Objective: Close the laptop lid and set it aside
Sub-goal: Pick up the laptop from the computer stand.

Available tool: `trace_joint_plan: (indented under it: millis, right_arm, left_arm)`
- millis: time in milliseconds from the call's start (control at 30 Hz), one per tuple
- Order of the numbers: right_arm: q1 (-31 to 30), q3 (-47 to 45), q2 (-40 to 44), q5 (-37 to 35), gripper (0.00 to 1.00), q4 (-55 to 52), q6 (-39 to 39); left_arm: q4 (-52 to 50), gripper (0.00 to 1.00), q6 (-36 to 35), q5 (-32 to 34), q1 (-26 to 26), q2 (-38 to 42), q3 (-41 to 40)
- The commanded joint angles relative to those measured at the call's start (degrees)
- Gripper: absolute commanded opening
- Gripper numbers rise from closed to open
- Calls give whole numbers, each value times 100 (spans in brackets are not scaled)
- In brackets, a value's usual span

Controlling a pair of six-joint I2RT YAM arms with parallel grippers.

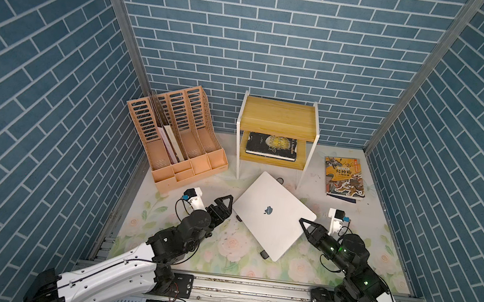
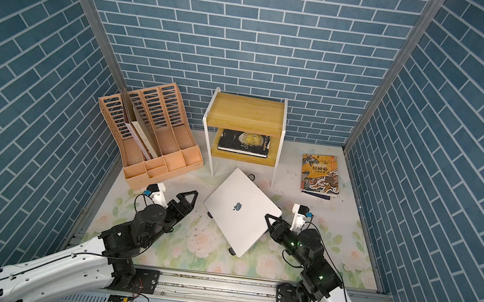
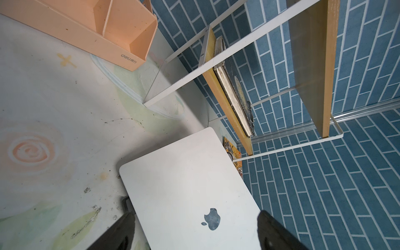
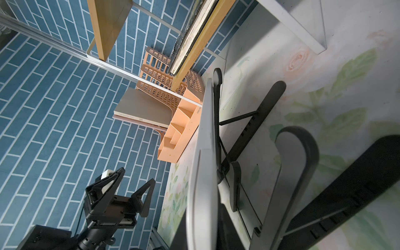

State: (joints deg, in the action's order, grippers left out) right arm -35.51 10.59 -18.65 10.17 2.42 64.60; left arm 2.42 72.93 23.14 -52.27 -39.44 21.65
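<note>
- Closed already, by the look: lid point(image 3: 188, 194) flat down, logo up. Left to do: setting aside.
- Laptop point(image 1: 270, 215) mid-table, skewed, propped at a tilt on black stand point(image 4: 256, 121).
- R claw point(image 1: 304, 223) pinching the laptop's edge near its R corner; thin bite only.
- L claw point(image 1: 226, 207) spread wide, just beside the opp. corner; prob. not touching.
- Next, in my judgement: close L claw on its edge first, then lift level w/ both, straight up off the stand. No twisting. Lifting by one corner risks a pivot or slip.
- Set down flat on bare table point(image 1: 380, 237), clear of shelf legs & colourful book point(image 1: 345, 177).
- Peach file rack point(image 1: 141, 117): a few folders point(image 1: 170, 139) in one tall slot; other slots & front trays look empty.
- Wood shelf point(image 1: 279, 117): top bare, dark book point(image 1: 271, 146) on lower level.
</note>
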Motion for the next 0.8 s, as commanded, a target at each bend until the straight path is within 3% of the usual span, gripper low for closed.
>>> trace_joint_plan:
  millis: [0,433,667,767]
  right_arm:
    - [9,394,285,-129,0,1595,665]
    - [10,596,511,-71,0,1485,881]
    - [4,846,496,131,0,1364,860]
    - [4,1013,414,258,0,1227,829]
  left_arm:
    - [77,91,123,-6,-29,37,-81]
    - [-440,91,127,463,-29,244,156]
    - [-852,91,108,768,-29,764,322]
    - [-1129,91,-249,1074,-29,997,471]
